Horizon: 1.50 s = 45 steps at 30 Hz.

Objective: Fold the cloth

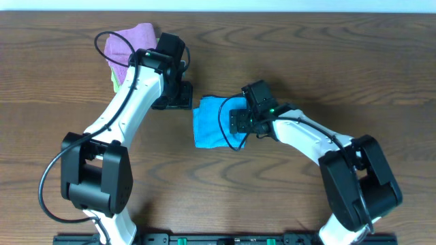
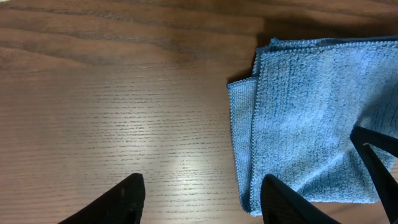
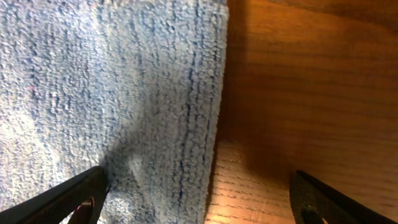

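Nearest the robot's side of the brown wooden tabletop (image 1: 306, 61), the two white-and-black arms rise from their bases and reach inward over the middle.

The right pincer (image 1: 237, 124) hangs low over the right edge of the cloth (image 1: 210, 122). This sky-blue cloth lies folded into a compact rectangle near the centre of the tabletop. In the right wrist view the right pincer (image 3: 199, 205) stands wide open and grips nothing. One finger (image 3: 68, 199) is above the blue terry of the cloth (image 3: 112, 81), and the other is above bare wood. The cloth's straight folded edge runs between them.

Just beyond, on the cloth's left side, the left pincer (image 1: 180, 99) is raised above the tabletop. The left wrist view shows the left pincer (image 2: 202, 205) partly open and empty, one dark fingertip (image 2: 124, 199) over bare wood and the other over the edge of the cloth. The cloth (image 2: 311, 124) lies mostly to one side of it, with stacked layers showing along its stitched border and at a corner. A dark finger of the other arm crosses the cloth at that view's right edge.

Farthest back, partly under the left arm, a pink cloth (image 1: 129, 37) lies bunched. A sliver of light green cloth (image 1: 114, 78) shows just beside it.
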### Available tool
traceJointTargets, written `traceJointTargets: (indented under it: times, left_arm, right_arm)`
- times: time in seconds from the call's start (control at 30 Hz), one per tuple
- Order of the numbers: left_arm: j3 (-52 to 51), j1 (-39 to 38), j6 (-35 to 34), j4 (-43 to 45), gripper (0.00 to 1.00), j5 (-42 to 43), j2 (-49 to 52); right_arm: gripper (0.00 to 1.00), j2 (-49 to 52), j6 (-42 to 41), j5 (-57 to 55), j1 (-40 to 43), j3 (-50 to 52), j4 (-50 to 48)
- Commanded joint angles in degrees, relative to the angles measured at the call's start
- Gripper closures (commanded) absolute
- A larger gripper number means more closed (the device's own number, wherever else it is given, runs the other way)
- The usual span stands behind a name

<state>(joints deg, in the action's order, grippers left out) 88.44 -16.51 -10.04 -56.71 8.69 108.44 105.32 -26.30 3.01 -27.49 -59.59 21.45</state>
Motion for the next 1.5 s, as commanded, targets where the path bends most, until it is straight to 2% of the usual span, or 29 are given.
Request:
traceJointTargets:
  times: [0.0, 0.07, 0.2, 0.3, 0.47, 0.6, 0.67, 0.77, 0.9, 1.13, 1.47]
  left_arm:
    - [0.8, 0.1, 1.2, -0.5, 0.39, 0.4, -1.0]
    - [0.8, 0.1, 1.3, -1.1, 0.39, 0.4, -1.2]
    - [0.8, 0.1, 3.5, -2.4, 0.4, 0.3, -1.7]
    - [0.8, 0.1, 3.9, -2.6, 0.4, 0.3, -2.3]
    - [0.8, 0.1, 3.8, -2.9, 0.39, 0.3, -2.6]
    - [0.8, -0.2, 3.6, -2.8, 0.39, 0.4, -2.6]
    - [0.8, -0.5, 3.6, -2.8, 0.39, 0.4, -2.6]
    - [0.8, -1.3, 2.9, -2.8, 0.38, 0.6, -2.6]
    - [0.8, -2.9, 1.7, -2.5, 0.38, 1.5, -2.6]
    - [0.8, -6.1, 0.6, -1.6, 0.39, 1.4, -2.6]
    - [0.8, -6.4, 0.6, 0.2, 0.36, 1.0, -2.6]
  right_arm:
    - [0.04, -4.7, -0.2, 0.0, 0.5, 0.0, 0.9]
    - [0.01, -9.0, -1.2, -0.5, 0.9, 0.0, 3.8]
    - [0.02, -22.8, -1.1, -4.0, 2.1, 0.0, 15.9]
    - [0.02, -37.1, 3.2, -9.7, 2.3, 0.5, 25.5]
    - [0.03, -59.4, 10.9, -11.1, 3.0, 2.2, 33.6]
    - [0.01, -76.6, 11.1, -15.1, 3.3, 5.0, 41.5]
    - [0.01, -84.0, 10.1, -16.1, 3.3, 7.4, 40.7]
    - [0.01, -92.0, 13.0, -20.2, 3.4, 10.5, 35.7]
    - [0.01, -96.8, 13.1, -23.8, 3.4, 12.0, 36.3]
    - [0.01, -96.8, 13.1, -23.8, 3.4, 12.1, 37.3]
    - [0.01, -96.8, 13.1, -23.8, 3.8, 12.1, 45.6]
